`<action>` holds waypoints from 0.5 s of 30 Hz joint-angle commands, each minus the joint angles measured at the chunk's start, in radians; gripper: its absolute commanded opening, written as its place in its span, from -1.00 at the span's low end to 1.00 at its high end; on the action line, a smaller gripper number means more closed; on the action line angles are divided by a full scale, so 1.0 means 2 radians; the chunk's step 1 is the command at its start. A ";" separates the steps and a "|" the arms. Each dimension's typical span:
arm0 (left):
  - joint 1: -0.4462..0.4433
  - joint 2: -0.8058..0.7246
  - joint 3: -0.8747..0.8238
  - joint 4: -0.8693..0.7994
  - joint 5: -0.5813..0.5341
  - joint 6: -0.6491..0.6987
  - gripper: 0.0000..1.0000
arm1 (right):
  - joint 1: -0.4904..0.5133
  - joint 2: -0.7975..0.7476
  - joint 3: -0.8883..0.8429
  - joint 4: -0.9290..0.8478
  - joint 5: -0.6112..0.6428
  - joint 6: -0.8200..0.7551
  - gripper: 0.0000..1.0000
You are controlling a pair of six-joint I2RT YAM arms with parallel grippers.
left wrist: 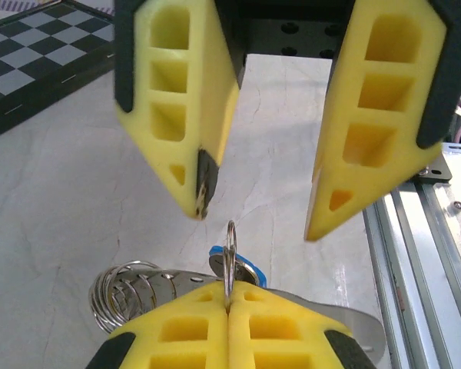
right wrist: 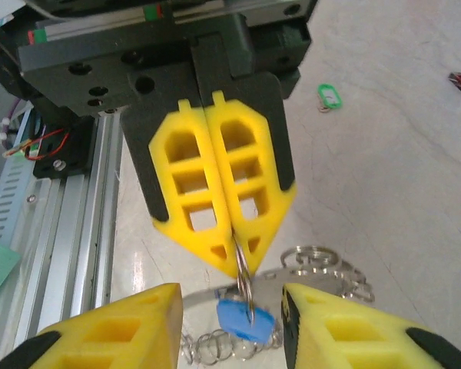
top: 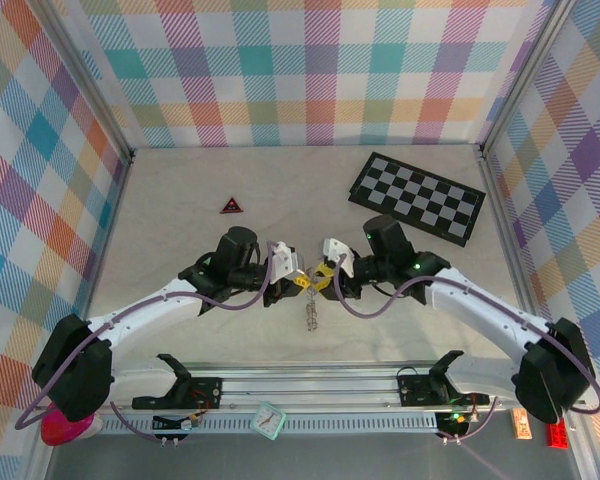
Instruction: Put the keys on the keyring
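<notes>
From the top, the left gripper (top: pixel 302 281) and right gripper (top: pixel 323 277) are seen tip to tip mid-table, with the keys (top: pixel 310 315) strung out just below. On the left wrist cam, the keyring (left wrist: pixel 230 250) is pinched edge-on by the closed left fingers. On the right wrist cam, the right jaws are spread wide around it, and a blue tag (right wrist: pixel 246 319) is spotted underneath.

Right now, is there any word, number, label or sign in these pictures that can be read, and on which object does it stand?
No text can be read anywhere.
red-and-black triangle: a mark inside it, too small to read.
clock: the dial is too small to read.
green tag and blue tag: no writing visible.
</notes>
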 commanded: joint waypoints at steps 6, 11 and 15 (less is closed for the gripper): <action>-0.006 -0.016 -0.018 0.053 0.024 -0.010 -1.00 | -0.002 -0.008 -0.032 0.063 -0.024 0.045 -0.24; -0.006 -0.016 -0.024 0.067 0.025 -0.015 -1.00 | -0.003 0.003 -0.028 0.068 -0.021 0.041 -0.39; -0.006 -0.018 -0.026 0.068 0.024 -0.015 -1.00 | -0.002 -0.001 -0.027 0.053 -0.014 0.032 -0.61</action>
